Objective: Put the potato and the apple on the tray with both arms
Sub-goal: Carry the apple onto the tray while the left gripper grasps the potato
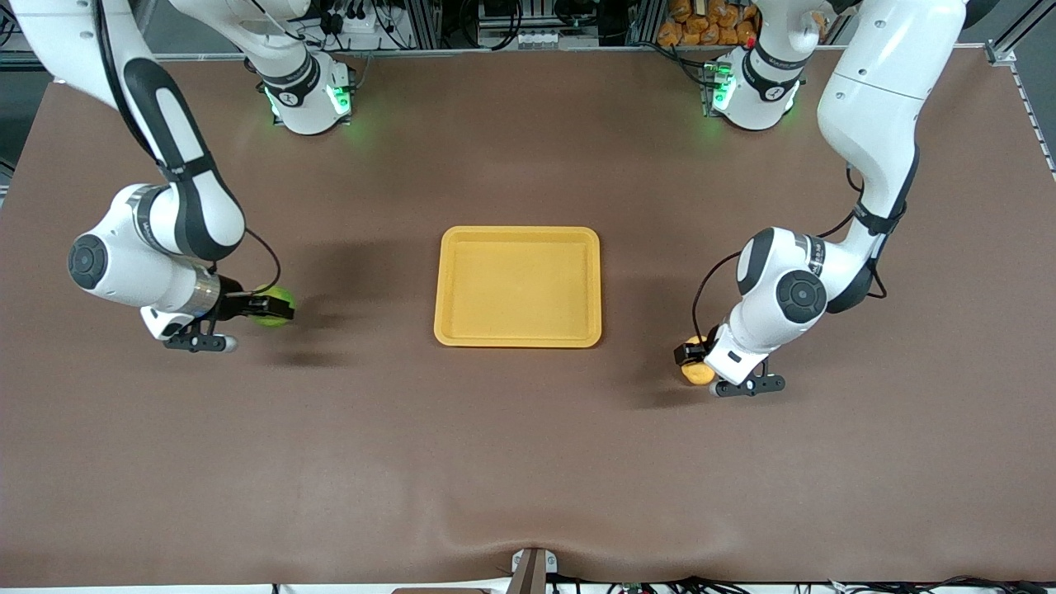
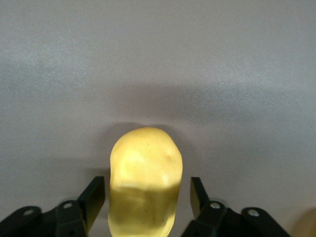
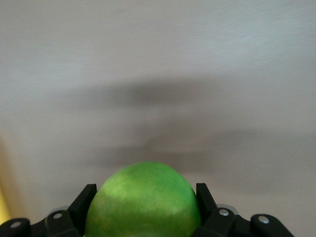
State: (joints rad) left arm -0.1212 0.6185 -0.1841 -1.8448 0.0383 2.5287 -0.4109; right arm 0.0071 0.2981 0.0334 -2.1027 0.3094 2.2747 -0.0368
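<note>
Right gripper (image 1: 268, 308), front view: fingers clamped on the round green apple (image 1: 275, 306), above the brown table (image 1: 528, 462), toward the right arm's end from the tray (image 1: 518, 337). Tray: shallow yellow plastic rectangle, rounded corners, raised rim, nothing in it. Left gripper (image 1: 695, 356) closing on the lumpy yellow-orange potato (image 1: 699, 373), toward the left arm's end from the tray.

Left wrist view: potato (image 2: 144, 181) oblong, finely speckled, matte, between black fingers (image 2: 94, 198).

Right wrist view: apple (image 3: 143, 201) smooth, glossy, between black fingers (image 3: 85, 198).

No text, label, brand, number or sign is legible on the arms, the table or anything resting on it.
</note>
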